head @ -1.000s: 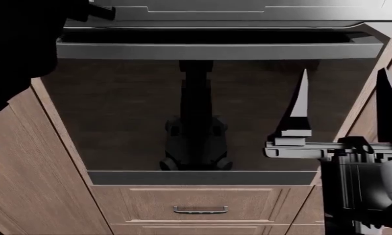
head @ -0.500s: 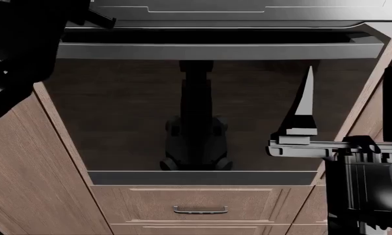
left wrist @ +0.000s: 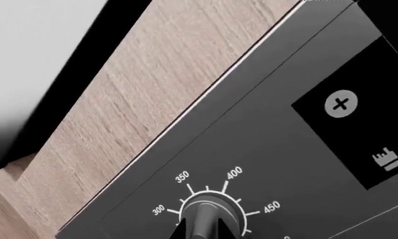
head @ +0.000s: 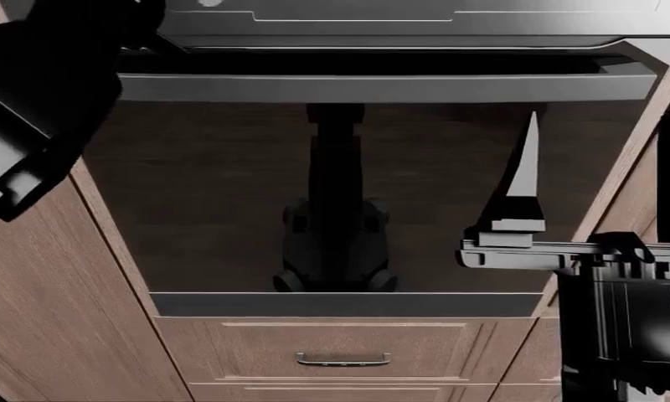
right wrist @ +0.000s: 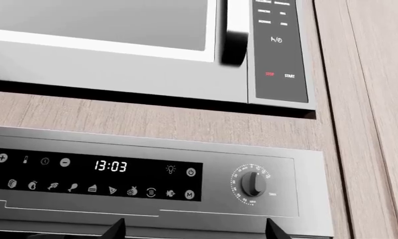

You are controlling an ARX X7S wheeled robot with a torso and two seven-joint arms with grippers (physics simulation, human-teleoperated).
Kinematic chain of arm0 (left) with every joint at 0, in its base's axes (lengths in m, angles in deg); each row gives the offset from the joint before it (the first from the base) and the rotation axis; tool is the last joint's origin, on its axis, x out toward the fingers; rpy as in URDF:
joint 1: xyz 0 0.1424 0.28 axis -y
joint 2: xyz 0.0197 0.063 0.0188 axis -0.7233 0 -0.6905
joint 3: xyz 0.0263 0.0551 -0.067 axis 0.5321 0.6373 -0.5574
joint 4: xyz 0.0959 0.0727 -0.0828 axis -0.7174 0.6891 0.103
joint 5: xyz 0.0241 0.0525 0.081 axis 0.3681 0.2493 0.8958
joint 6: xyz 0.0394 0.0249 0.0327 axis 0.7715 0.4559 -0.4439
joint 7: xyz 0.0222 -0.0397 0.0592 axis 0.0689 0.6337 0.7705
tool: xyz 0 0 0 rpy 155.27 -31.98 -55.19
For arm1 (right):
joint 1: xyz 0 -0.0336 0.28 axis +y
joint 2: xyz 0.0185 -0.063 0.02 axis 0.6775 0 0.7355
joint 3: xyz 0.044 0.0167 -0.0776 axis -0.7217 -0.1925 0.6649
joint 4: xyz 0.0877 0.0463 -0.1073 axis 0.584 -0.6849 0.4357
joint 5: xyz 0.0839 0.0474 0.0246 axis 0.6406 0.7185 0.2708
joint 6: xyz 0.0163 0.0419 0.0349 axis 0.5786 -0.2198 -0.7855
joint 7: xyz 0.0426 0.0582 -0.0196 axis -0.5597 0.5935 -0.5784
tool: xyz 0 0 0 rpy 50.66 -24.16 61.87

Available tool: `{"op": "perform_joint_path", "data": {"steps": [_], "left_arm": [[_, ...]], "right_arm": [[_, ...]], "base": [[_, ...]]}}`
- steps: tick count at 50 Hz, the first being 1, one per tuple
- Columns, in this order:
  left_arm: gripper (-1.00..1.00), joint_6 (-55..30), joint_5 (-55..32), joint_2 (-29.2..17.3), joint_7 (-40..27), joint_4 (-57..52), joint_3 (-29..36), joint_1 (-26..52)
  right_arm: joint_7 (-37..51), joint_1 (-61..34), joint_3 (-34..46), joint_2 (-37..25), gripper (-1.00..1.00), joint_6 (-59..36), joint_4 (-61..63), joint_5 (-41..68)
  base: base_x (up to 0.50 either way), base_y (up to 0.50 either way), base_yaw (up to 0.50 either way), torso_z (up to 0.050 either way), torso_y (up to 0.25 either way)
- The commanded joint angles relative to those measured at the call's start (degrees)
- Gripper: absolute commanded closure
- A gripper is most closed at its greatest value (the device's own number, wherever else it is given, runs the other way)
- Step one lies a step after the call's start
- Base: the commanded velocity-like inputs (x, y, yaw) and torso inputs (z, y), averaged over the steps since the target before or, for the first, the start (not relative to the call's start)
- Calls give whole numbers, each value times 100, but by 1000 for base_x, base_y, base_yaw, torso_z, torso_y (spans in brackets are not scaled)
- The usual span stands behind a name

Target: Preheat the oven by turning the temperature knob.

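The oven shows in the head view with its dark glass door (head: 212, 193), long grey bar handle (head: 380, 86) and grey control panel (head: 425, 21). In the left wrist view the temperature knob (left wrist: 209, 211) sits ringed by marks 300, 350, 400 and 450. My left gripper (left wrist: 200, 230) has its two dark fingertips pressed on either side of the knob's grip, shut on it. In the head view the left arm (head: 44, 100) shows; its gripper is out of view. My right gripper (head: 598, 193) hangs open in front of the door's right side, holding nothing.
A microwave (right wrist: 119, 50) sits above the oven panel, whose display (right wrist: 111, 166) reads 13:03. A second knob (right wrist: 253, 183) is at the panel's right end. Wood drawers (head: 342, 358) lie below the door, with wood cabinet sides (head: 44, 318) flanking it.
The left arm has shifted down and to the right in the head view and fills more of the corner. The right gripper drifted slightly right, then held still.
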Motion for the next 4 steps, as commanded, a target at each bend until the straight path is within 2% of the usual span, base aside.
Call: {"op": "perform_joint_path", "data": {"steps": [1, 4], "left_arm": [[100, 116, 258, 99, 135, -165, 328, 142], [100, 140, 376, 85, 146, -170, 465, 165]], "right_arm": [[17, -9, 15, -7, -100, 5, 2, 7], [20, -13, 18, -9, -100, 6, -1, 10]], "base": [[0, 0, 0, 0, 0], [0, 0, 0, 0, 0]]}}
